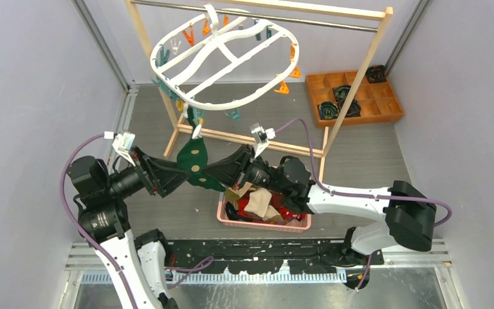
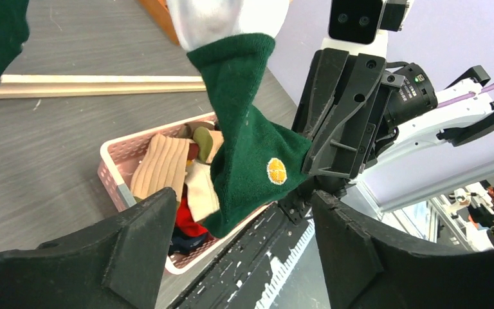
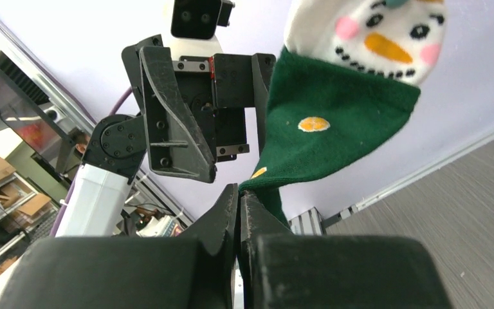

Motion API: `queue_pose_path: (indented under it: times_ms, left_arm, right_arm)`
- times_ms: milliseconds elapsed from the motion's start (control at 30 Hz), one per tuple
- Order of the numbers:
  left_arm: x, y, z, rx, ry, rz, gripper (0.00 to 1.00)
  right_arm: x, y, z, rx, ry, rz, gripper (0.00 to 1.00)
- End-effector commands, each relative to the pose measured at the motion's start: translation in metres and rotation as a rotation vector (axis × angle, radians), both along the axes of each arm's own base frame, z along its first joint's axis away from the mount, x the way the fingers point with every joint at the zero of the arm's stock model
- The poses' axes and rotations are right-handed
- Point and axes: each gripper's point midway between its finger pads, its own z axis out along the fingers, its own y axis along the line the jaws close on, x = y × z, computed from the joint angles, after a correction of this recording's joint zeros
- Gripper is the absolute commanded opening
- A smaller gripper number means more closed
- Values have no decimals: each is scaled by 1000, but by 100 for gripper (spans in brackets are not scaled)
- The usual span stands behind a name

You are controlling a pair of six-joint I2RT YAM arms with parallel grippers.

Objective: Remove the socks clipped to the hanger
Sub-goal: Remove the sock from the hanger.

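A dark green sock (image 1: 194, 159) with yellow dots hangs by its white snowman-faced end from a clip on the near rim of the white oval hanger (image 1: 213, 45), above the left part of the desk (image 1: 373, 154). Its long axis runs from the clip down and toward the desk's near edge, snowman end up. The right gripper (image 3: 239, 193) has its jaws pressed together on the sock's lower green end. Facing it from the left, the left gripper (image 2: 241, 206) has its jaws spread wide and grips nothing; the sock hangs just in front of them.

Directly under the right arm, by the near edge, a pink basket (image 1: 257, 225) holds a heap of loose socks (image 1: 260, 205) in beige, red and navy. The hanger tilts from the rail of a light wooden rack (image 1: 344, 96), whose legs and low cross-bar stand just behind the sock. A compartmented wooden tray (image 1: 360, 120) sits in the far right corner.
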Motion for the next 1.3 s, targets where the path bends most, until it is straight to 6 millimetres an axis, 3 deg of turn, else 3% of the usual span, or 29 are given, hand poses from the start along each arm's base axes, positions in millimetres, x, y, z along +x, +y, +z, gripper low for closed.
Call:
queue_pose_path:
  times_ms: [0, 133, 333, 500, 600, 733, 833, 900, 1033, 1133, 1200, 1233, 1267]
  left_arm:
    - [-8, -5, -4, -42, 41, -33, 80]
    - [-8, -5, -3, -46, 38, -41, 84]
    - [8, 0, -6, -98, 77, -31, 71]
    - [17, -10, -4, -117, 77, -61, 65]
    - [21, -25, -7, -120, 89, -97, 53]
    - [20, -50, -14, -102, 124, -182, 26]
    - [18, -48, -18, -58, 121, -167, 6]
    - [16, -44, -20, 5, 81, -145, 1]
    - [13, -33, -19, 125, -42, -102, 0]
    - [16, -26, -17, 200, -137, -74, 0]
    - [18, -23, -16, 246, -197, -70, 0]
    - [19, -22, -17, 269, -223, -76, 0]
    - [19, -21, -17, 291, -247, -82, 0]
  right_arm:
    - [-7, -12, 9, 10, -20, -22, 7]
    - [-10, -14, 4, -16, -14, -23, 7]
    - [-11, -5, -3, -52, -5, -9, 8]
    - [-7, 2, -8, -87, 3, -11, 10]
    - [-5, 6, -11, -106, 6, -16, 10]
    - [1, 6, -16, -148, 18, -47, 15]
    - [9, -3, -13, -176, 16, -115, 24]
    - [15, -12, -9, -198, 14, -167, 36]
    - [28, -32, 10, -251, 11, -300, 58]
    - [28, -45, 24, -315, 14, -406, 81]
    - [32, -51, 33, -341, 43, -477, 87]
    - [32, -51, 36, -356, 54, -499, 98]
    - [33, -53, 41, -369, 67, -528, 99]
